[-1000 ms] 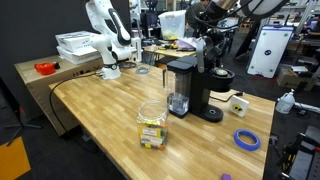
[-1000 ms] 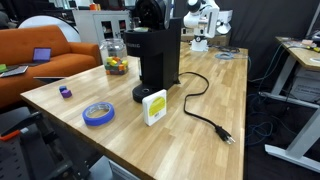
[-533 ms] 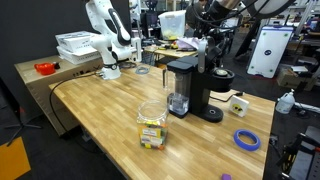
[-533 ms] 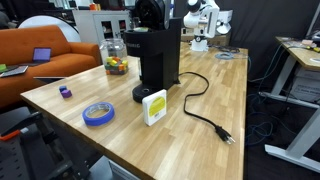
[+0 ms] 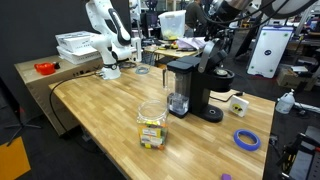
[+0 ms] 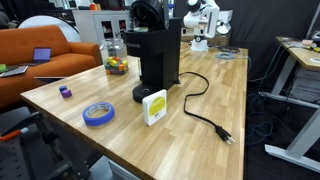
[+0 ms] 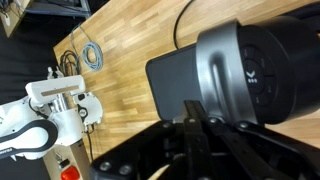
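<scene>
Wrist view has the jaws closed together, empty, tips blurred over the half-cropped coffee maker (image 7: 255, 70).

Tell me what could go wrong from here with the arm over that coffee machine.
1. The shut tool hangs close over the coffee machine. Pressing down off-centre could make it slip off the rounded top or tip the machine.
2. A sideways shove might knock the machine into the glass jar standing nearby.
3. The loose power cord could drag along behind if the machine slides.
</scene>
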`<state>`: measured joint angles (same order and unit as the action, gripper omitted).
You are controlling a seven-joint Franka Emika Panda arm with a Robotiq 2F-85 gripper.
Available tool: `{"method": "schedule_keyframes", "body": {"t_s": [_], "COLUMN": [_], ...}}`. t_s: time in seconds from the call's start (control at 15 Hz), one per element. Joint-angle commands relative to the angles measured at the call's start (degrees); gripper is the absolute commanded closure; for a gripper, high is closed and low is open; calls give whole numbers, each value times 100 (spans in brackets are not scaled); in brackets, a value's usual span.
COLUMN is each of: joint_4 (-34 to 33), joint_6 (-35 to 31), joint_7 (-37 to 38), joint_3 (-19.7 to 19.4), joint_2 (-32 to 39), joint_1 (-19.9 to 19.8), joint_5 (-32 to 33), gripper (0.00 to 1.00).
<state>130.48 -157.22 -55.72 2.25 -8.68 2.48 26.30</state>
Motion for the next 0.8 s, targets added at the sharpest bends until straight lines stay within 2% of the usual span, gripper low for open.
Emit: {"method": "schedule_keyframes", "body": {"t_s": [0.0, 0.27, 0.47, 0.73], "joint_4": [499, 1061, 1478, 1846], "joint_6": [191, 431, 659, 599], "joint_7": [599, 1233, 1493, 1741], "joint_3": [105, 182, 177, 129], "joint_2": [-359, -841, -1123, -1014], "joint_1": [-54, -77, -19, 27], "joint_5": [298, 591, 576, 484], "gripper": [100, 100, 100, 100]}}
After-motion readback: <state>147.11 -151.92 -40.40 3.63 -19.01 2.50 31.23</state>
